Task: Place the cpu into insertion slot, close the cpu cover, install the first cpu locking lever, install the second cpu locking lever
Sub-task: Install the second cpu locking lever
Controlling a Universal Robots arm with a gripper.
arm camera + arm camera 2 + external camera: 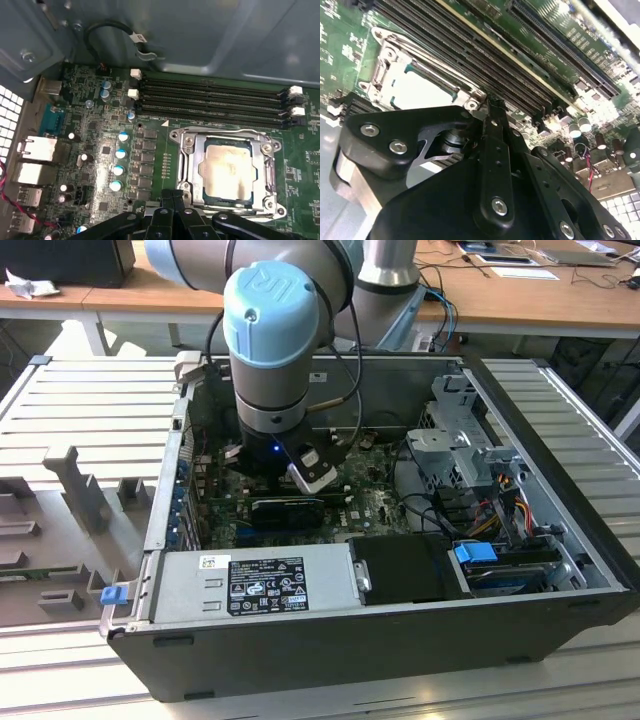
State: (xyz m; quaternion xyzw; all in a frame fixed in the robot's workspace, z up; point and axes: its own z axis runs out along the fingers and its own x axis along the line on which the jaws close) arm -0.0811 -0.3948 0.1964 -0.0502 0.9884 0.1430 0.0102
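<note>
The cpu (229, 167) already sits in the insertion slot (192, 172), its pale metal face showing through the window of the cpu cover (267, 170), which lies flat over it in the first wrist view. So placing the chip and closing the cover look done. The locking levers are harder to judge: thin metal runs along the frame's edges, but whether either lever is hooked down cannot be told from here.

The gripper (172, 200) hovers just beside the near edge of the socket, its black fingers drawn close together and holding nothing visible.

The second wrist view shows the socket (415, 87) from low and oblique, past the fingers (495, 150). The exterior view gives what neither wrist camera does: the arm (275, 340) reaching down into the open computer case (400, 630), towards that view's left.
</note>
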